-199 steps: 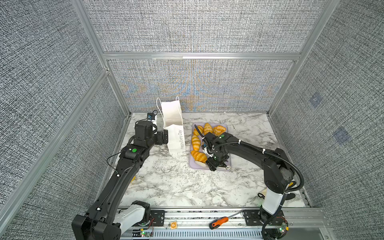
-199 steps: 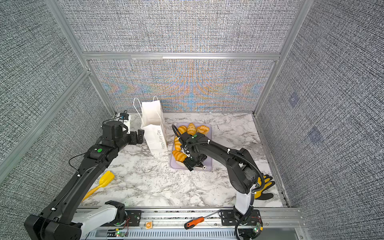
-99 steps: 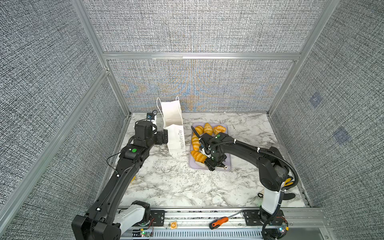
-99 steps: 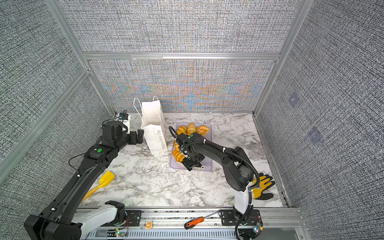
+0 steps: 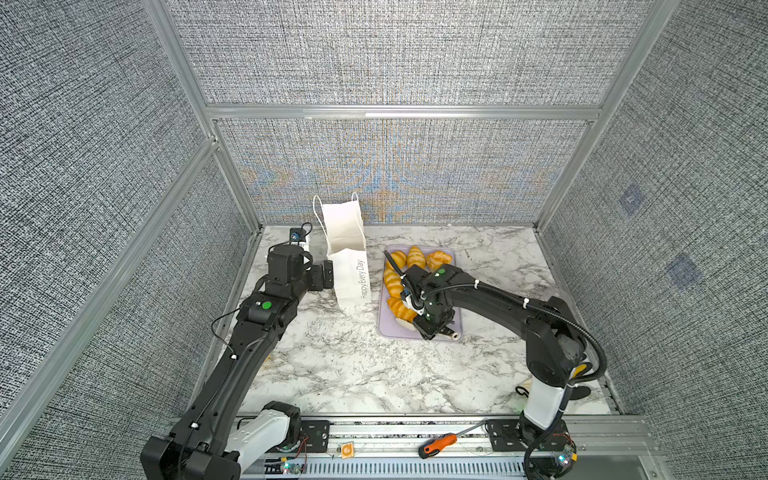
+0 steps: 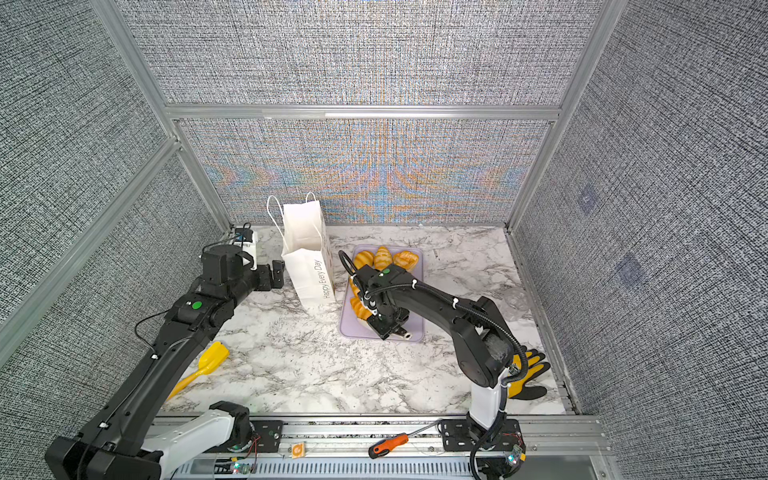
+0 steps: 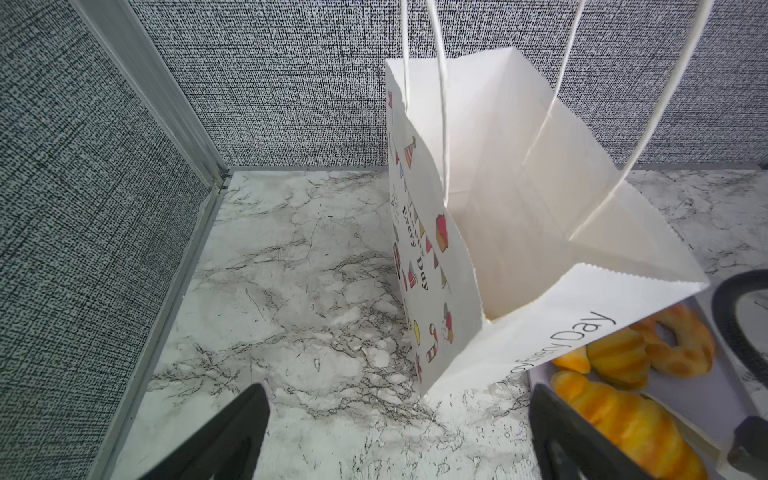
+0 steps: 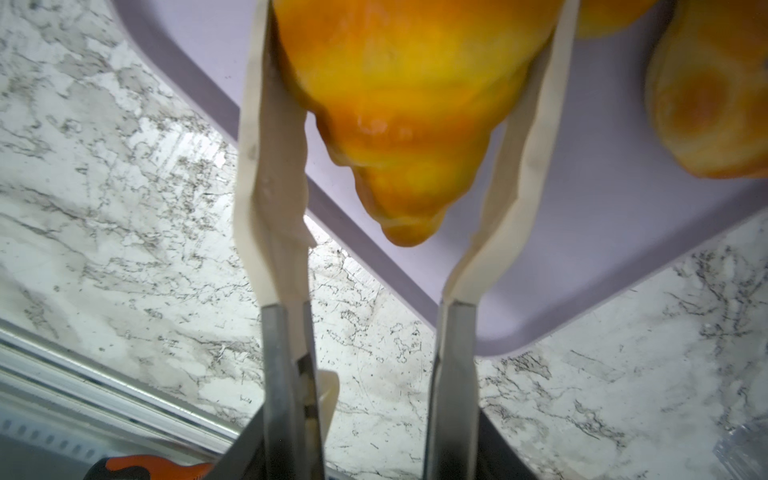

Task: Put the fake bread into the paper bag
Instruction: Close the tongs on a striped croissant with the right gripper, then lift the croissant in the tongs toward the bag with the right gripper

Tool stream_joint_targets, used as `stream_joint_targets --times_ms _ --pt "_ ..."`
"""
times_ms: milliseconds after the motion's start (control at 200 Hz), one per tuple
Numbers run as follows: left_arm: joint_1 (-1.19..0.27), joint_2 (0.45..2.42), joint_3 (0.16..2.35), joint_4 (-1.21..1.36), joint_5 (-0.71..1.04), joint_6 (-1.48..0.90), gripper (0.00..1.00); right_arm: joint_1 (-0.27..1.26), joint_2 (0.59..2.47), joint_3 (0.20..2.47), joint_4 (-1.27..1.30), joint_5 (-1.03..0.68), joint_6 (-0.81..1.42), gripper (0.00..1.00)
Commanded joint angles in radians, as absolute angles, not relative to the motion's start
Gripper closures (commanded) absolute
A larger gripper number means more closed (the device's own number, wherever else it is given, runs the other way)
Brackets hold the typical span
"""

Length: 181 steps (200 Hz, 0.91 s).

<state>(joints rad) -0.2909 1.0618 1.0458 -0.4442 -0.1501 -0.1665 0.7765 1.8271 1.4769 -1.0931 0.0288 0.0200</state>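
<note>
**A:** What do we note at the right gripper point(image 8: 415, 25)?

**B:** Its cream pads point(image 8: 270, 187) press both flanks of one croissant point(image 8: 399, 124). They are clamped across the thick middle, over a corner of the tray point(image 8: 582, 249). We cannot tell whether it is lifted.

**A:** How should it handle?

**B:** We judge it light, probably soft, and glossy, hence slippery. It tapers, so a hold nearer the tip would likely slide off. The middle is the place to take it.

**A:** And further out?

**B:** In both top views the rest of the bread point(image 5: 415, 257) lies on the tray, just beside the upright bag point(image 5: 351, 274). The left gripper point(image 7: 397, 399) hangs at the bag's left side, fingers wide apart and empty.

**A:** What does each view add?

**B:** Only the right wrist view shows the pad contact, which the wrist hides from above. The left wrist view looks deepest into the bag's open mouth, and we see no bread there.
</note>
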Motion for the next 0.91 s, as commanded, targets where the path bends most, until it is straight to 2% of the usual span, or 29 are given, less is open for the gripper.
stream_joint_targets --times_ms 0,445,900 --pt "-0.288 1.043 1.035 -0.414 -0.145 -0.192 0.01 0.775 1.794 1.465 -1.058 -0.026 0.017 0.50" --pt "-0.288 1.050 1.054 -0.396 -0.109 -0.178 0.01 0.769 1.676 1.399 -1.008 -0.088 0.065 0.50" --pt "-0.288 1.035 1.042 -0.385 -0.106 -0.160 0.01 0.782 1.547 1.457 -0.962 -0.154 0.162 0.51"
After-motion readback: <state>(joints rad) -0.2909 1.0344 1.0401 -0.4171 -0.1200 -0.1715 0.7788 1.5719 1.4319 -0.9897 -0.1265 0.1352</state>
